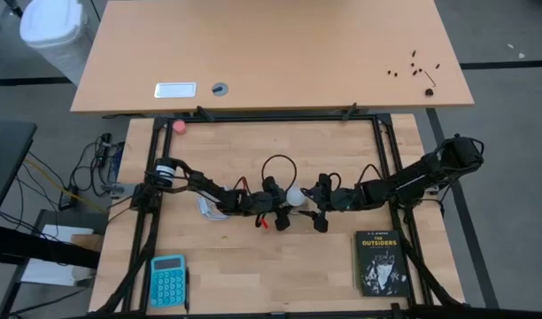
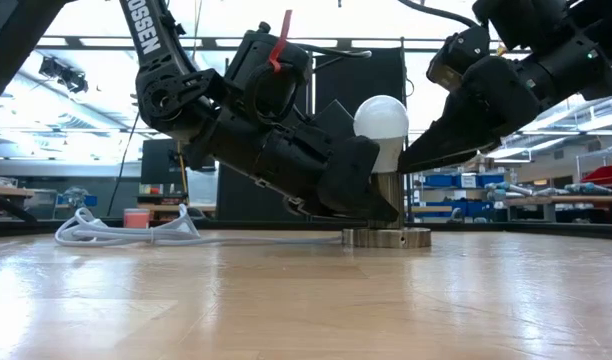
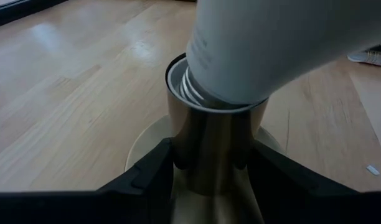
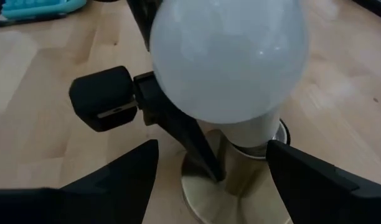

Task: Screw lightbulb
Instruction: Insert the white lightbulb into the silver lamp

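The bulb (image 2: 381, 122) sits in the socket (image 2: 386, 205) at mid-table, long axis tilted off the socket's upright one. The left claw (image 3: 209, 165) is clamped on the socket tube. The right claw (image 4: 212, 168) stands wide around the bulb's neck, apparently gripping nothing. Open table lies all round.

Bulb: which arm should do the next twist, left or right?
Right, probably. The right pincer is open, its fingers either side of the bulb, ready to close and turn. The left pincer is shut on the socket, bracing it, so it should stay put.
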`<state>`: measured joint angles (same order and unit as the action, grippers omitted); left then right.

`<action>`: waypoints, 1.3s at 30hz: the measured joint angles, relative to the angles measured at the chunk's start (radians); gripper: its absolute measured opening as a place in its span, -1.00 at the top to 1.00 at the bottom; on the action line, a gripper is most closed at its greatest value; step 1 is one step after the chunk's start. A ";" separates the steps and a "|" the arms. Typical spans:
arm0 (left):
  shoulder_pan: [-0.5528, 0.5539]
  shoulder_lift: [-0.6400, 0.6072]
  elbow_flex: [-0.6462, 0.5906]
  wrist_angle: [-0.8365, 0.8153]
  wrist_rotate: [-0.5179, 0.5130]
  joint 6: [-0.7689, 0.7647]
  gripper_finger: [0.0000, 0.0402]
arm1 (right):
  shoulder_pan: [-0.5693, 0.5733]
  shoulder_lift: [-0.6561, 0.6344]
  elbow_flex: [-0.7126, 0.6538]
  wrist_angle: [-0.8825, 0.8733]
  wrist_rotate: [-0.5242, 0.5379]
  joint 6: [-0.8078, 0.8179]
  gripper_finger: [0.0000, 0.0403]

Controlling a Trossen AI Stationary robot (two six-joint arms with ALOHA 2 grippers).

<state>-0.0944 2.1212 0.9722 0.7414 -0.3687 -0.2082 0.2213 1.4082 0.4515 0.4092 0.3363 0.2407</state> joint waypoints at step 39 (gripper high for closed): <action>0.001 0.000 0.000 0.000 0.008 -0.006 0.06 | 0.018 0.015 0.253 -0.386 0.156 -0.215 -0.76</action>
<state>-0.0933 2.1212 0.9718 0.7418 -0.3611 -0.2138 0.2393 1.4235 0.7042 0.0232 0.4923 0.0258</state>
